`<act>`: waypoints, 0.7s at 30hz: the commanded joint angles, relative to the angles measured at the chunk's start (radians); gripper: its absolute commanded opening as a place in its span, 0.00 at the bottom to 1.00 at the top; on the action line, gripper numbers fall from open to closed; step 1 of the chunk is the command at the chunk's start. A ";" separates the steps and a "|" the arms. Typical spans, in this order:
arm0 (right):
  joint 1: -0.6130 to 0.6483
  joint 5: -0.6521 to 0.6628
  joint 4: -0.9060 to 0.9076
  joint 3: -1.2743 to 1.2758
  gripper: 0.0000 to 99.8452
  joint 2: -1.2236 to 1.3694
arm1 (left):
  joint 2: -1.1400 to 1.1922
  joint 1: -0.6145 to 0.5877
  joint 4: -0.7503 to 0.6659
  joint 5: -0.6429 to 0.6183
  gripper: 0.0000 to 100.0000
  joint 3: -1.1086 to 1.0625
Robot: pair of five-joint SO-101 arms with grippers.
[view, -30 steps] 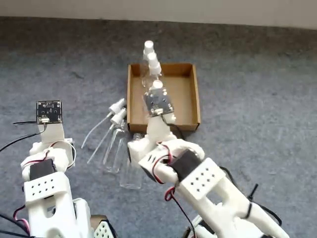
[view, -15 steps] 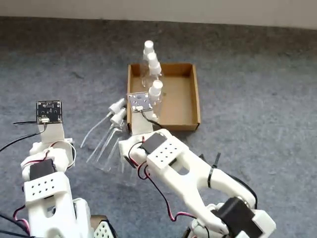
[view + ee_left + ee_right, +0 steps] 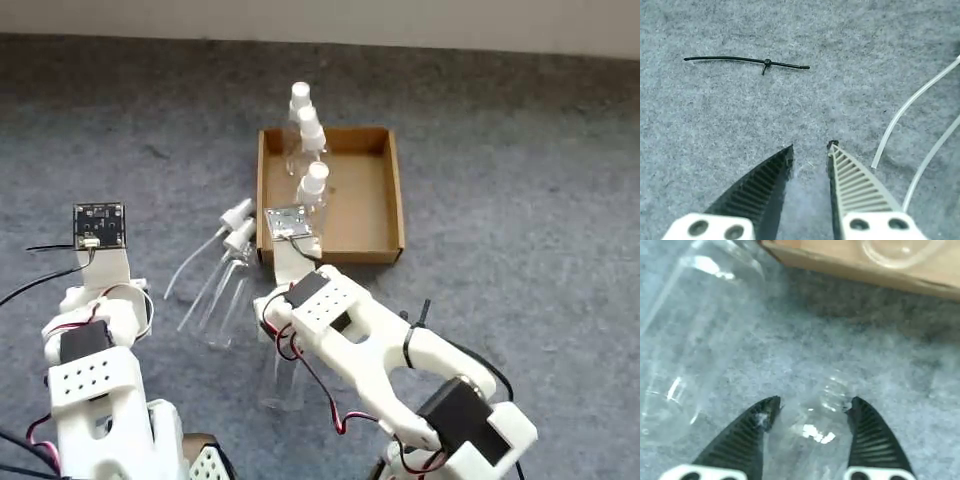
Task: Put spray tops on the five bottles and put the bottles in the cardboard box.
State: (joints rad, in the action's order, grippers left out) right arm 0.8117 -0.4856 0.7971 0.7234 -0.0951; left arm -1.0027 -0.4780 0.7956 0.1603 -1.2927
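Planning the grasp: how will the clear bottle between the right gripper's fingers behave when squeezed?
The bottle looks clear and empty, so probably light. Lying on its side on carpet, it may roll if nudged. Its glossy wall could slip in the right gripper.

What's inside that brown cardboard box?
Three clear bottles with white spray tops stand upright inside the brown cardboard box. The right arm covers its near corner, hiding that part.

The felt-like surface (image 3: 520, 150) is mottled grey; the shallow cardboard box (image 3: 365, 205) is plain brown; the plastic bottles (image 3: 225, 300) are clear, their spray tops (image 3: 314, 178) white; the robot arms (image 3: 370, 340) are white.
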 commanded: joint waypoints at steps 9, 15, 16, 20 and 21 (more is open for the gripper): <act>-0.358 0.605 0.358 -0.002 0.00 -0.013 | -0.013 0.018 -0.018 0.008 0.11 0.010; -0.561 0.720 0.328 0.005 0.00 -0.079 | 0.008 0.036 -0.014 0.060 0.12 0.120; -0.605 0.744 0.292 0.007 0.00 -0.120 | 0.030 0.056 -0.005 0.069 0.12 0.156; -0.779 0.868 0.225 0.010 0.00 -0.280 | 0.239 0.117 0.178 0.071 0.12 0.414; -0.819 0.918 0.232 0.007 0.00 -0.297 | 0.314 0.134 0.224 0.071 0.12 0.503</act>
State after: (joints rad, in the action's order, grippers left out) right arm 0.1105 0.3291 1.0441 0.7311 -0.2900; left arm -0.8938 -0.4212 0.8615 0.2232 -1.0902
